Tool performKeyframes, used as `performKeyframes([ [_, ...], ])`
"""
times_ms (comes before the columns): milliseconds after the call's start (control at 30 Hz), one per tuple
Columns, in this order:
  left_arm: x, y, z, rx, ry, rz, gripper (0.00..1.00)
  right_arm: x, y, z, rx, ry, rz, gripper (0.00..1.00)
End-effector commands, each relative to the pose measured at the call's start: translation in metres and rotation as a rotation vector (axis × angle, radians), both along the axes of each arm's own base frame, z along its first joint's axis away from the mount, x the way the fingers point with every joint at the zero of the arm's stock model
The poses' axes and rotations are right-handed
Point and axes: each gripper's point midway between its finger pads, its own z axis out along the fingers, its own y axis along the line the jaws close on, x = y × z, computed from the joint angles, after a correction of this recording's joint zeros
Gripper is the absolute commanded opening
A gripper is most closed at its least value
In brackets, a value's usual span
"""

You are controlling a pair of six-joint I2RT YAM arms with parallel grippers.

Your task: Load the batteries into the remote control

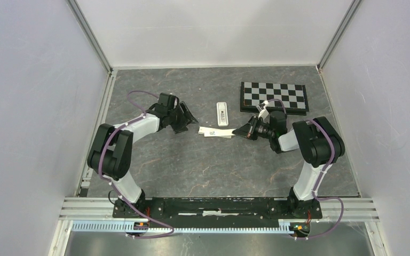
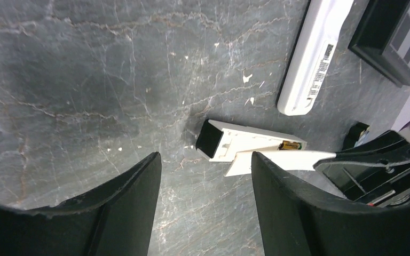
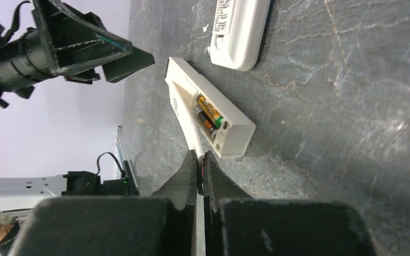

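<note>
On the left we find the left claw (image 1: 188, 120) low over the dark stone counter (image 1: 192, 170), its two black fingers (image 2: 133, 202) spread apart with nothing between them and nothing touching them. The remote control (image 2: 235, 140) lies just ahead of it, past the fingertips and a little toward the claw's right finger, clear of both. From the left wrist view we look at the remote's dark closed end, with its white body running away toward the other arm.

The remote lies near the middle of the counter, back side up and its recess uncovered. From the right wrist we see the batteries (image 3: 209, 113) side by side in that recess, at the end nearer the right claw. One is golden orange with a green end and the other is darker. We cannot tell how fully they are seated.

Just beyond the remote, a little farther from the arm bases, a slimmer plain white bar (image 1: 222, 113) lies apart from it, with a printed label showing.

A thin white cover panel (image 2: 277, 160) slants along the remote's near side and touches it. Its far end runs into the right claw (image 3: 200, 157), whose fingers are pressed together and pinch the panel's edge. This claw sits just to the right of the remote, close to its battery end, and it grips the panel, not the remote body.

Farthest right, behind the right arm, a black-and-white chessboard (image 1: 274, 97) lies flat on the counter.
</note>
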Motion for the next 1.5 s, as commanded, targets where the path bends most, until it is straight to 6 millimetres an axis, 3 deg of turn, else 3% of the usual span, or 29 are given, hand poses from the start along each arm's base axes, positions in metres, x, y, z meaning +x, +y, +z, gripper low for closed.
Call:
performKeyframes([
  [0,0.018,-0.014,0.009,-0.082,-0.080,-0.060,0.66,0.006,-0.003,0.045,0.112,-0.101,-0.089,0.00],
  [133,0.023,-0.029,0.002,-0.184,-0.072,-0.061,0.60,-0.002,-0.006,0.068,0.194,-0.118,-0.132,0.00],
  [233,0.021,-0.036,-0.003,-0.243,-0.052,-0.059,0.58,-0.004,-0.001,0.073,0.210,-0.115,-0.144,0.00],
  [400,0.017,-0.036,-0.006,-0.246,-0.043,-0.057,0.59,-0.006,0.017,0.062,0.179,-0.080,-0.162,0.00],
  [533,0.016,-0.024,-0.008,-0.218,-0.050,-0.001,0.63,0.000,0.030,0.056,0.138,-0.078,-0.194,0.00],
  [700,0.015,-0.003,-0.011,-0.178,-0.045,0.068,0.64,0.011,0.032,0.051,0.110,-0.075,-0.246,0.00],
  [867,0.014,-0.001,-0.009,-0.181,-0.055,0.065,0.66,0.018,0.034,0.042,0.092,-0.048,-0.265,0.00],
  [1133,0.013,-0.007,-0.004,-0.210,-0.081,0.019,0.74,0.014,0.031,0.018,0.015,0.012,-0.265,0.00],
  [1367,0.013,-0.007,-0.002,-0.200,-0.100,0.004,0.80,0.007,0.042,0.037,0.128,-0.001,-0.216,0.00],
  [1433,0.013,-0.006,-0.002,-0.195,-0.104,0.003,0.93,0.006,0.042,0.038,0.139,0.002,-0.214,0.00],
  [1467,0.014,-0.005,-0.002,-0.192,-0.108,0.000,0.95,0.005,0.043,0.038,0.142,0.002,-0.209,0.00],
])
